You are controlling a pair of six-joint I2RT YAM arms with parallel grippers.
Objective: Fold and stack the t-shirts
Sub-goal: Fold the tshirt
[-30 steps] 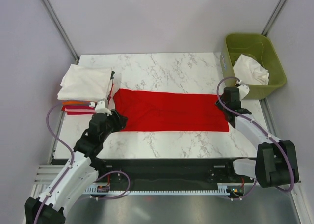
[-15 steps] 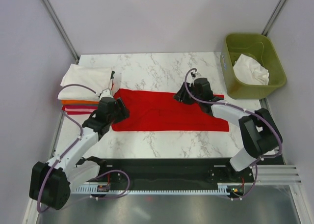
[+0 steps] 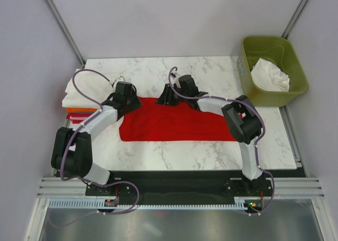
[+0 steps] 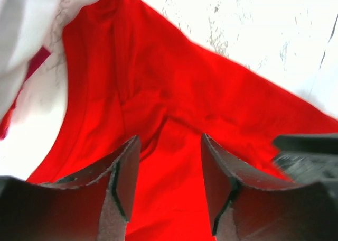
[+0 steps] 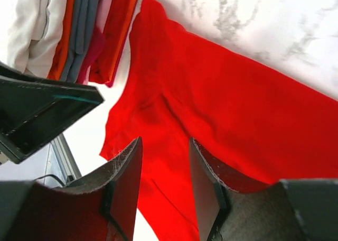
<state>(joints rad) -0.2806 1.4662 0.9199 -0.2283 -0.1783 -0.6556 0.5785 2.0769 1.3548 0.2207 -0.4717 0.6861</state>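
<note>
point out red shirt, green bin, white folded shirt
bright red cotton t-shirt point(image 3: 179, 126): top view, mid body
olive-green plastic bin point(image 3: 266, 99): top view, near wall
folded white cotton t-shirt point(image 3: 87, 93): top view, centre

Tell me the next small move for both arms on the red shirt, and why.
Probably lower both grippers and close on the cloth. The left gripper and right gripper each hover with jaws apart over the red shirt, which lies flat as a long strip beside the folded stack; neither pinches fabric yet.
</note>
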